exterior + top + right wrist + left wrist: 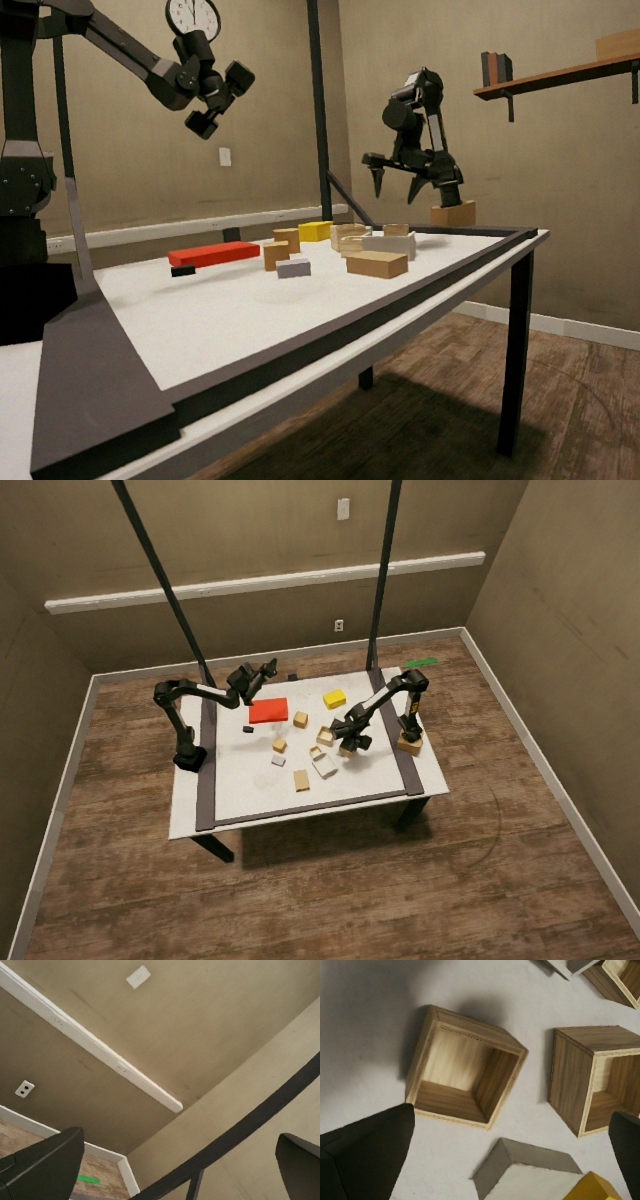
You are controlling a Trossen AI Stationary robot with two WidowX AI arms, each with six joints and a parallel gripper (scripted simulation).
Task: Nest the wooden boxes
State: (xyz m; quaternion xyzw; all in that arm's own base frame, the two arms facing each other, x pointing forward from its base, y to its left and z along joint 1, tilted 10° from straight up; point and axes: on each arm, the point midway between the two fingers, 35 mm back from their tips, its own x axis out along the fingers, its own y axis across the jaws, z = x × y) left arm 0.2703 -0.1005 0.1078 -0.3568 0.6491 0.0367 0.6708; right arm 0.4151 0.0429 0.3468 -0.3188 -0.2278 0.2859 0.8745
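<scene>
Several open wooden boxes lie near the middle of the table. One box [324, 735] sits open side up, with a smaller open box [315, 751] beside it. Two more boxes [300, 719] [279, 745] show closed faces from above. In the left wrist view one box [463, 1076] opens towards the camera and another [600, 1080] stands open side up. My left gripper [351, 740] [395, 180] [516, 1120] is open and empty, hanging above the boxes with its fingers pointing down. My right gripper [269, 667] [183, 1143] is open and empty, raised and pointing at the far wall.
A red block [267, 709], a yellow block [334, 698], a small black block [248, 729], a grey block [278, 760], a white open box [324, 765] and a flat tan block [301, 779] lie among the boxes. Two frame posts stand at the back.
</scene>
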